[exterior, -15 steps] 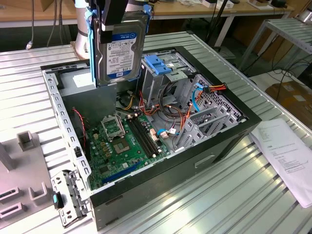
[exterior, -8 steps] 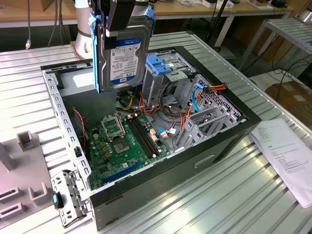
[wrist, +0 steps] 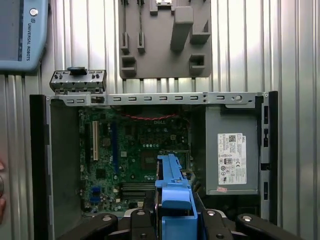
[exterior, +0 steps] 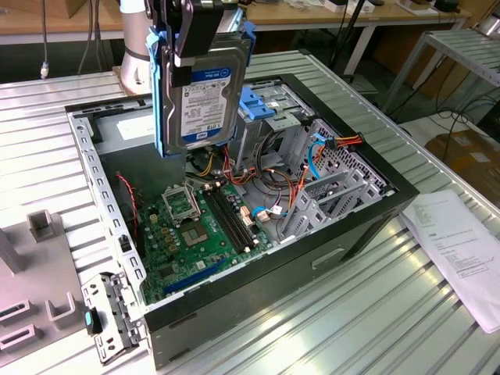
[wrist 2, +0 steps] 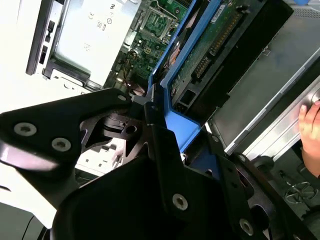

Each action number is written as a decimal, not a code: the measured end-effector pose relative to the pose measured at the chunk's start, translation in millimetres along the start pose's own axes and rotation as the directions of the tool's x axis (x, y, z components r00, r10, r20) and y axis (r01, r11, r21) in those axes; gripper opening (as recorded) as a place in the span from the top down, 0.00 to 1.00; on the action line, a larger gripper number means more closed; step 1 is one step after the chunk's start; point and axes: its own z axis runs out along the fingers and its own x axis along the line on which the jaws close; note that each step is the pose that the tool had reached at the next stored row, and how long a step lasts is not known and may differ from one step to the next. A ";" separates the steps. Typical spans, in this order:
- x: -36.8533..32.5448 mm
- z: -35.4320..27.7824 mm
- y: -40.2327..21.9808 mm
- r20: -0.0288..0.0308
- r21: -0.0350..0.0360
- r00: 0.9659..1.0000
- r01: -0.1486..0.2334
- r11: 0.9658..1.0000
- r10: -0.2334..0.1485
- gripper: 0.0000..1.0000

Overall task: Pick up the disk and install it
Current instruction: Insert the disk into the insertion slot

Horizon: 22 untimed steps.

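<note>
Presently, the flat silver-grey metal disk (exterior: pixel 209 94), with its white label and blue plastic rails, is held upright by the black gripper (exterior: pixel 187 56), which is closed firmly on it. The disk is suspended in the air above the open black computer case (exterior: pixel 344 234), over the green motherboard (exterior: pixel 195 234) and near the metal drive cage with a blue plastic handle (exterior: pixel 262 105). No contact with either can be made out.

The case is laid on its side on a ribbed metal table (exterior: pixel 312 328). A white printed sheet of paper (exterior: pixel 461 242) is laid on the table at the exterior view's right of the case.

In the first wrist view, a grey power-supply box with a white sticker (wrist: pixel 231 157) is seen inside the case, and a grey fixture plate (wrist: pixel 165 40) lies on the table beside it. In the second wrist view, a person's hand (wrist 2: pixel 312 130) is seen beside the case.
</note>
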 end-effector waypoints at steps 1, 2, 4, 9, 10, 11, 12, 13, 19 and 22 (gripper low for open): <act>2.9 0.8 -1.4 -0.001 0.000 1.000 0.000 1.000 0.000 0.63; 3.8 1.2 -3.3 -0.001 0.000 1.000 -0.001 1.000 0.001 0.63; 4.9 1.7 -7.6 -0.003 0.000 1.000 -0.001 1.000 0.001 0.63; 5.7 2.5 -19.6 -0.007 0.000 1.000 -0.001 1.000 0.001 0.63; 5.8 2.6 -21.9 -0.008 0.000 1.000 -0.001 1.000 0.001 0.63; 5.8 2.8 -24.1 -0.008 0.000 1.000 -0.001 1.000 0.001 0.63; 5.9 2.9 -27.9 -0.009 0.000 1.000 -0.001 1.000 0.001 0.63; 6.0 2.9 -31.4 -0.010 0.000 1.000 -0.001 1.000 0.001 0.63; 6.6 1.6 -36.3 -0.011 0.000 1.000 -0.001 1.000 0.001 0.63; 8.1 -0.1 -37.0 -0.012 0.000 1.000 0.000 1.000 0.000 0.63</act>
